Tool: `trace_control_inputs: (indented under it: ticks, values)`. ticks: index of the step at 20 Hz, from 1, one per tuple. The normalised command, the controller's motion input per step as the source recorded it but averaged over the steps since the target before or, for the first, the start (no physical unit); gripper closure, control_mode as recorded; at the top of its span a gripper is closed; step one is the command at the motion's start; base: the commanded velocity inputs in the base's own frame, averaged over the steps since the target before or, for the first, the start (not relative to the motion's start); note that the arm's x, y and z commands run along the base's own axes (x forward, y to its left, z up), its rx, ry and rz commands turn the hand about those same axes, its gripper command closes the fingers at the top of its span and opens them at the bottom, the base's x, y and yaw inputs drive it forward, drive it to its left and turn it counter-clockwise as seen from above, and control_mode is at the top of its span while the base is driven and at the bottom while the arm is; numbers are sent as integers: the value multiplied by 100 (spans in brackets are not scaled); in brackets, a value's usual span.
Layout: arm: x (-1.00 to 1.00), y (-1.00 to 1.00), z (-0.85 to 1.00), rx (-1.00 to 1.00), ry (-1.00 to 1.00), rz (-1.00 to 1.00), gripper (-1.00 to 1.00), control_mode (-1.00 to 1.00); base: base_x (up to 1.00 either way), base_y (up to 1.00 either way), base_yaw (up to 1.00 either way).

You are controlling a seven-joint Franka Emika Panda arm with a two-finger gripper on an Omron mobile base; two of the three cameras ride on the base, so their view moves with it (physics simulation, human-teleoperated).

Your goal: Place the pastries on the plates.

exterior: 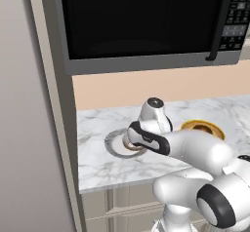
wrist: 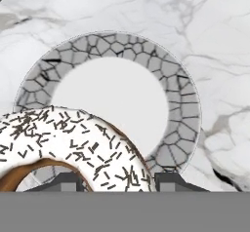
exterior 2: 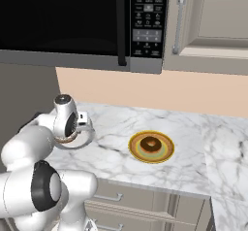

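White-iced doughnut (wrist: 73, 138) lies between the claw (wrist: 116, 181) tips over the grey plate (wrist: 183, 99), seemingly clamped.

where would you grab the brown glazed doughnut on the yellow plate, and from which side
Take the brown glazed doughnut from straight above, claw fingers pinching across one side of its ring, one in the centre hole, one outside. It lies flat in the middle of the yellow plate, whose low rim hinders a sideways approach.

A white marble counter (exterior 2: 193, 167) with grey veins carries two plates. The grey-rimmed plate (wrist: 183, 99) lies at the left, and the yellow plate (exterior 2: 167, 153) well apart to its right.
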Motion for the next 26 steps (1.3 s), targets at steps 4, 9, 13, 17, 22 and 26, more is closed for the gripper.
trace_control_inputs:
  ticks: [4, 9, 13, 17, 22, 26]
  values:
    - [0, 7, -24, -2, 1, 2, 100, -100, 0, 0, 0]
    - [18, 0, -19, 0, 0, 0, 100, -100, 0, 0, 0]
    - [27, 0, -19, 0, 0, 0, 100, -100, 0, 0, 0]
    - [19, 0, -21, 0, 0, 0, 100, -100, 0, 0, 0]
    - [15, 0, -22, 0, 0, 0, 100, -100, 0, 0, 0]
    - [16, 0, -20, 0, 0, 0, 100, -100, 0, 0, 0]
